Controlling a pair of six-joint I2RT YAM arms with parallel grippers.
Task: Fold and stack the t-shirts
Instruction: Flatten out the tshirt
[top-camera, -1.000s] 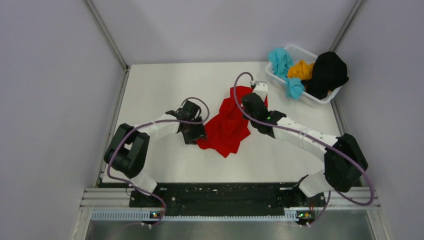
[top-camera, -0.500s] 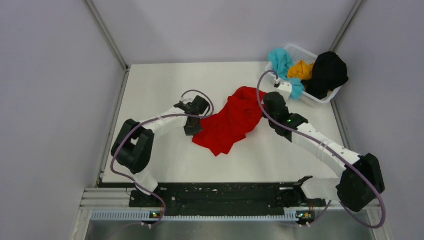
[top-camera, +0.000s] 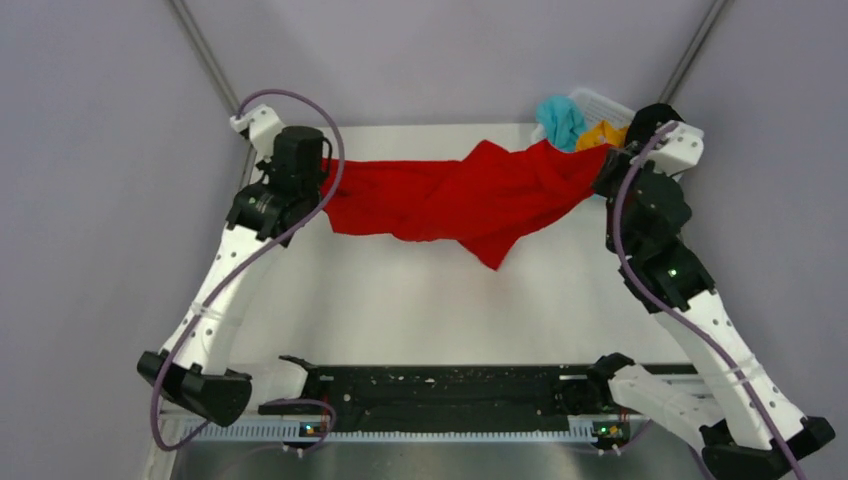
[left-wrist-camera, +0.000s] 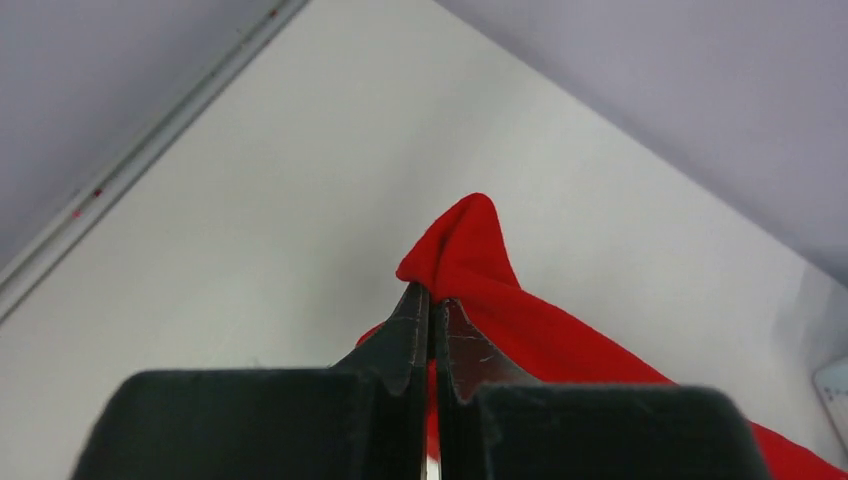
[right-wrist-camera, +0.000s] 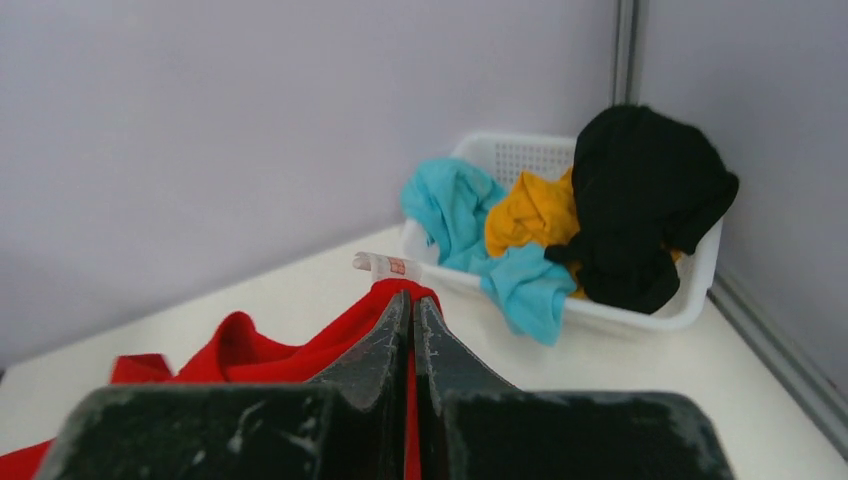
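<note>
The red t-shirt (top-camera: 460, 195) hangs stretched in the air between my two grippers, twisted, its middle sagging toward the table. My left gripper (top-camera: 322, 190) is shut on its left end (left-wrist-camera: 470, 260) at the far left of the table. My right gripper (top-camera: 604, 165) is shut on its right end (right-wrist-camera: 300, 350), where a white label (right-wrist-camera: 385, 265) sticks out past the fingertips. The teal t-shirt (right-wrist-camera: 470, 235), the orange-yellow t-shirt (right-wrist-camera: 535, 210) and the black t-shirt (right-wrist-camera: 640, 200) lie bunched in the white basket (right-wrist-camera: 690, 290) at the far right corner.
Grey walls close the table (top-camera: 400, 300) in at the back and on both sides, with a metal rail (left-wrist-camera: 150, 155) along the left edge. The basket stands close behind my right gripper. My arm bases are bolted to the black bar (top-camera: 450, 385) at the near edge.
Both arms have lifted and swung apart, left to the far left and right to the basket, pulling the red t-shirt off the table into a taut span. The left gripper shut on the cloth.
</note>
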